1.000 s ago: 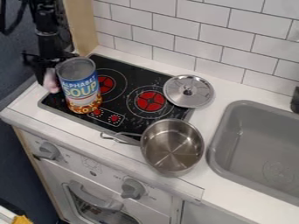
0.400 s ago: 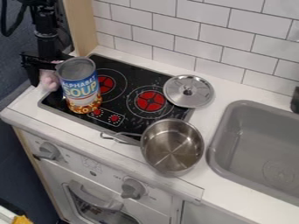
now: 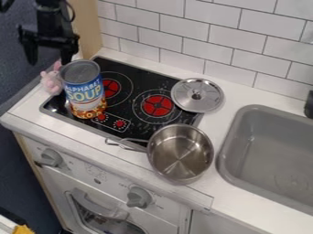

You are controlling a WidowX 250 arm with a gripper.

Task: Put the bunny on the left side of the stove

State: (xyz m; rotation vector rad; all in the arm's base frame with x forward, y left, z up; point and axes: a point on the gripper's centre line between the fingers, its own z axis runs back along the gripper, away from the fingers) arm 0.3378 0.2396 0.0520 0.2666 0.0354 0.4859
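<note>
Bunny [image 3: 51, 82] upright, ears [image 3: 56, 66] up

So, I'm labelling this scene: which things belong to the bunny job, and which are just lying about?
Part of the job:
- pink bunny, by the stove's left edge
- stove, the target
- gripper, open above the bunny

Just lying about:
- soup can, upright on the stove
- metal lid, at its right side
- metal pot
- sink

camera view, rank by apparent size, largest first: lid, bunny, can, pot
1. Round silver metal pot
2. Tall, blue-labelled cylindrical can
3. Round silver metal lid
4. Small pink toy bunny, partly hidden by the can
</note>
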